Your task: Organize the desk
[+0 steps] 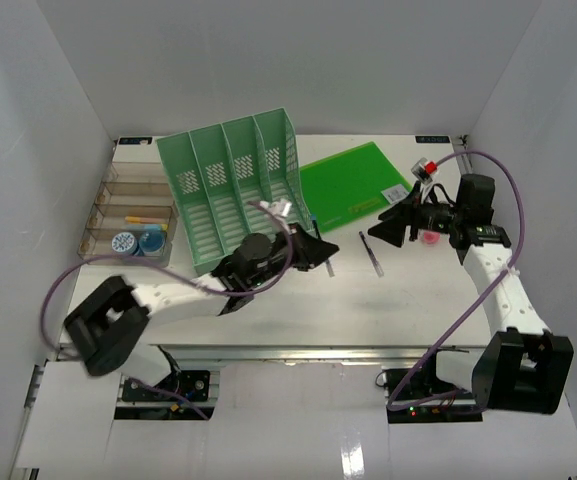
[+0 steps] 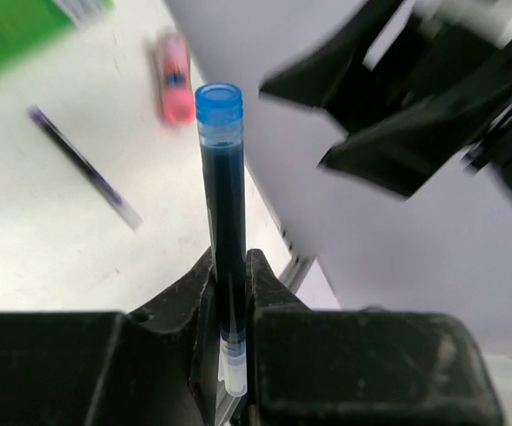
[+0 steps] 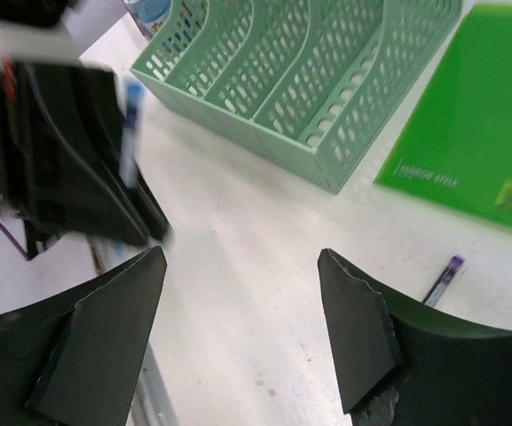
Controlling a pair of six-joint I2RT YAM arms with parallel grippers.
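Note:
The white desk (image 1: 368,300) carries everything. My left gripper (image 1: 318,252) is shut on a blue pen (image 2: 220,177), which stands up between the fingers (image 2: 231,262) with its blue cap on top. It hovers just right of the mint-green file rack (image 1: 233,190). My right gripper (image 1: 388,230) is open and empty, its fingers (image 3: 114,311) wide apart above bare desk, facing the left gripper (image 3: 78,151). A purple pen (image 1: 371,252) lies on the desk between the two grippers and also shows in the right wrist view (image 3: 442,280).
A green folder (image 1: 353,185) lies flat right of the rack. A clear compartment tray (image 1: 128,215) with small items sits at far left. A pink item (image 1: 429,237) lies under the right arm.

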